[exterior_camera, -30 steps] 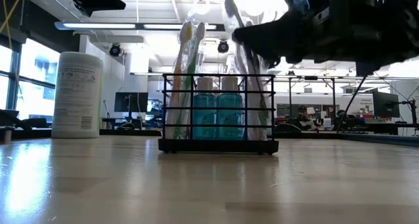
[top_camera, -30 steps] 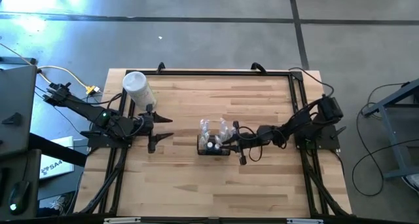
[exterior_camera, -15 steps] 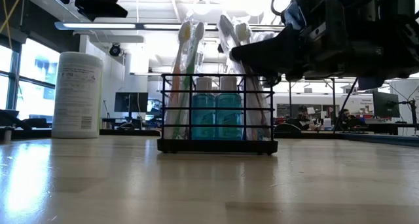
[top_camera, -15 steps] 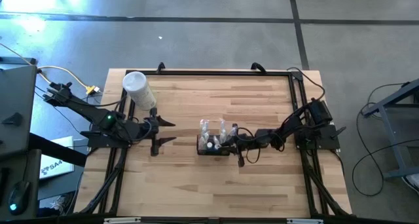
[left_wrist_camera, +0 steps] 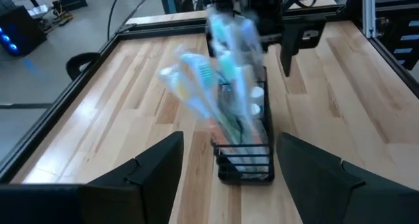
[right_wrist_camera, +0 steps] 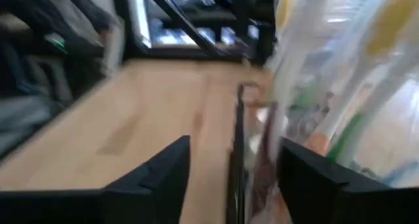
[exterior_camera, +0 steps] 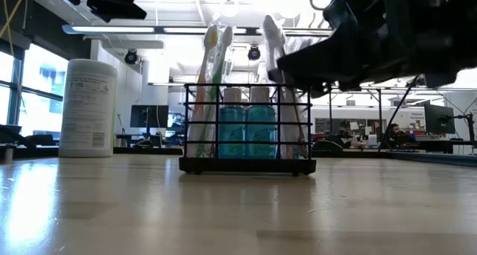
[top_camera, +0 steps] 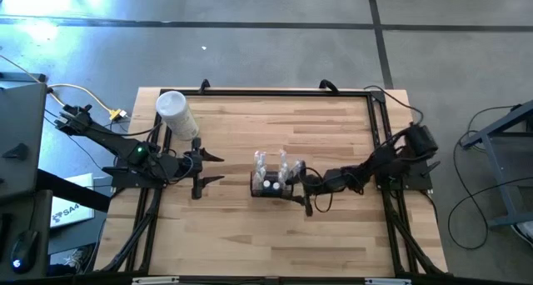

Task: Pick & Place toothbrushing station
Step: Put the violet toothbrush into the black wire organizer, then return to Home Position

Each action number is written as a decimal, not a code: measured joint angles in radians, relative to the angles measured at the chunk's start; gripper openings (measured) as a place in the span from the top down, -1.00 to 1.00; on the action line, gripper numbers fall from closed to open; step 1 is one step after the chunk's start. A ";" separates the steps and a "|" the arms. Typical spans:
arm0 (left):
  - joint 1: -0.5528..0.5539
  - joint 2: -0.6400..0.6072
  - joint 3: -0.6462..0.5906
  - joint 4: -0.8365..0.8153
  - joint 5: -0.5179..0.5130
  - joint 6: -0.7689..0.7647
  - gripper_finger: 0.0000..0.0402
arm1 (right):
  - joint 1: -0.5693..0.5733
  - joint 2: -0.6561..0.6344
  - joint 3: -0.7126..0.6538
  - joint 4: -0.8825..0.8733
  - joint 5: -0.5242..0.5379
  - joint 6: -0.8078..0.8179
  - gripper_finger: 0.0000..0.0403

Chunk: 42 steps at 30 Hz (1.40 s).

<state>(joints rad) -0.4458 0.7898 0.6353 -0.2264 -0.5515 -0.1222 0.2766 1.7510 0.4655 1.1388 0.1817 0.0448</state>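
Two blue bottles | wrapped toothbrushes | black wire toothbrushing station [exterior_camera: 247, 128] upright

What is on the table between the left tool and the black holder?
Nothing. In the high view, only bare wood lies between the left tool and the holder. The white container stands off that line.

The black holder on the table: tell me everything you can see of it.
The black holder is a small wire rack with a solid base, standing upright and flat on the wooden table near its middle. It holds wrapped toothbrushes and two blue bottles. The right gripper sits open at one end.
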 joint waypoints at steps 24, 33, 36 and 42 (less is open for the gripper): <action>0.000 0.000 0.000 0.000 0.007 0.067 -0.20 | 0.097 -0.326 -0.001 -0.425 0.205 0.036 -0.19; 0.000 0.000 0.000 -0.001 0.007 0.066 -0.20 | 0.105 -0.413 -0.001 -0.538 0.262 0.036 -0.19; 0.000 0.000 0.000 -0.001 0.007 0.066 -0.20 | 0.130 -0.481 -0.001 -0.619 0.288 0.041 -0.19; 0.000 -0.003 0.006 -0.018 0.006 0.116 -0.20 | 0.185 -0.691 -0.001 -0.936 0.345 0.129 -0.18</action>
<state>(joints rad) -0.4454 0.7872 0.6409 -0.2445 -0.5456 -0.0059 0.4613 1.0596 0.4644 0.2033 0.5263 0.1738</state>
